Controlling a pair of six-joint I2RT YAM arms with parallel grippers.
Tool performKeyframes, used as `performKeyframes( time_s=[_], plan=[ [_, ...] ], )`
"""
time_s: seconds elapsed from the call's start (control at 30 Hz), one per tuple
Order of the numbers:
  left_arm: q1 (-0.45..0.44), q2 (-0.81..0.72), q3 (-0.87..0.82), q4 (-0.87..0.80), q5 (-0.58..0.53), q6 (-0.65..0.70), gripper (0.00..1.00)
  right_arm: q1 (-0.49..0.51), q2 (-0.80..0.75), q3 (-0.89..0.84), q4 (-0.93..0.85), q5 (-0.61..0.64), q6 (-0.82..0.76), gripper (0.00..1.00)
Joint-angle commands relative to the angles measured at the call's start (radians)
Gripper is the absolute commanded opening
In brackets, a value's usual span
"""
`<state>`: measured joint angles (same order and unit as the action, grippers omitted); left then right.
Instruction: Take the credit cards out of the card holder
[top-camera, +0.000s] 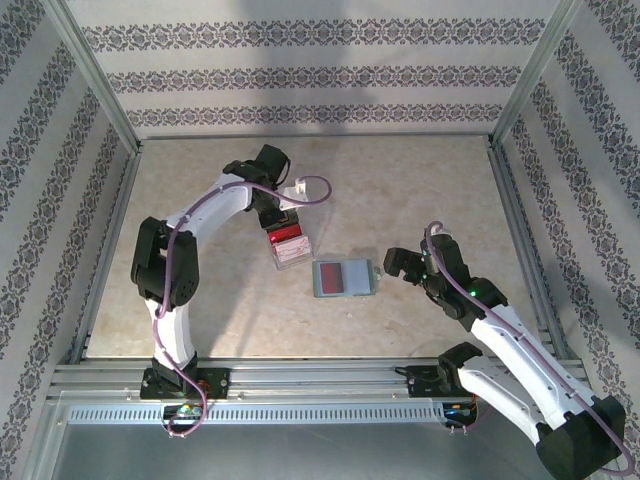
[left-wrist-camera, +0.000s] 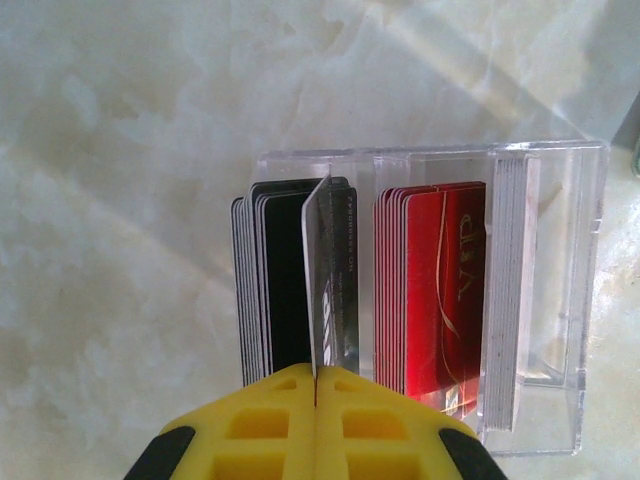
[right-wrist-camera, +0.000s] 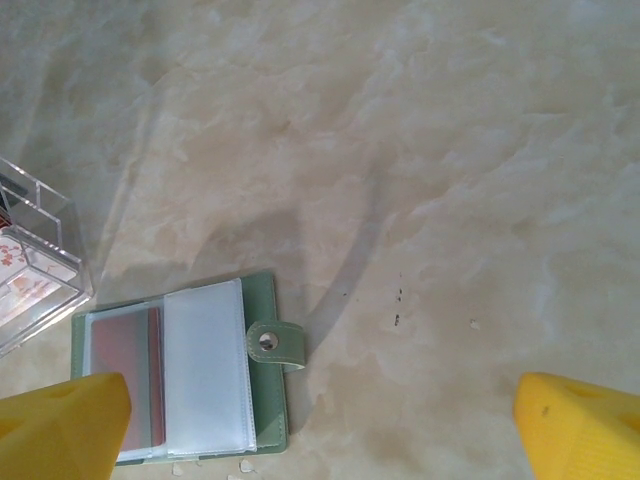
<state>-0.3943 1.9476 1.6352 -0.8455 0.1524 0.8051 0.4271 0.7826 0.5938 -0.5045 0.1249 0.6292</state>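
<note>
Marbled beige tabletop (top-camera: 420, 200): clear plastic tray (left-wrist-camera: 560, 300); beside it the pale teal two-panel card holder (right-wrist-camera: 200, 370), open, reddish card (right-wrist-camera: 125, 370) slotted. Left end effector (left-wrist-camera: 315, 385) pinches a thin grey card (left-wrist-camera: 335, 290) over the tray; skewed release could miss it. Right end effector (right-wrist-camera: 320, 420) gapes empty.

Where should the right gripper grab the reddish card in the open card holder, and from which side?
Probably by one edge, coming down from above at a slant. The reddish card lies flat in a pocket of the open card holder, so its faces cannot be pinched. Which side the pocket opens on I cannot tell. The right gripper is open beside it.
</note>
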Motion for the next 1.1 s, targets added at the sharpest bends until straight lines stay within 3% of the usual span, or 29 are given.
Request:
performKeyframes(
  time_s=[0.0,0.47,0.83,1.07],
  plan=[
    [0.012,0.048,0.059,-0.082,-0.032,0.016,0.00,-0.010,-0.020,-0.014,-0.021,0.036,0.026,0.98],
    [0.010,0.154,0.216,-0.233,-0.063,-0.010,0.00,-0.010,0.018,0.047,-0.083,0.027,0.015,0.98],
    [0.009,0.158,0.247,-0.265,-0.055,-0.052,0.30,-0.008,0.026,0.072,-0.114,-0.002,-0.016,0.98],
    [0.008,0.084,0.264,-0.263,0.015,-0.105,0.40,0.077,0.130,0.141,-0.174,0.065,-0.039,0.98]
  ],
)
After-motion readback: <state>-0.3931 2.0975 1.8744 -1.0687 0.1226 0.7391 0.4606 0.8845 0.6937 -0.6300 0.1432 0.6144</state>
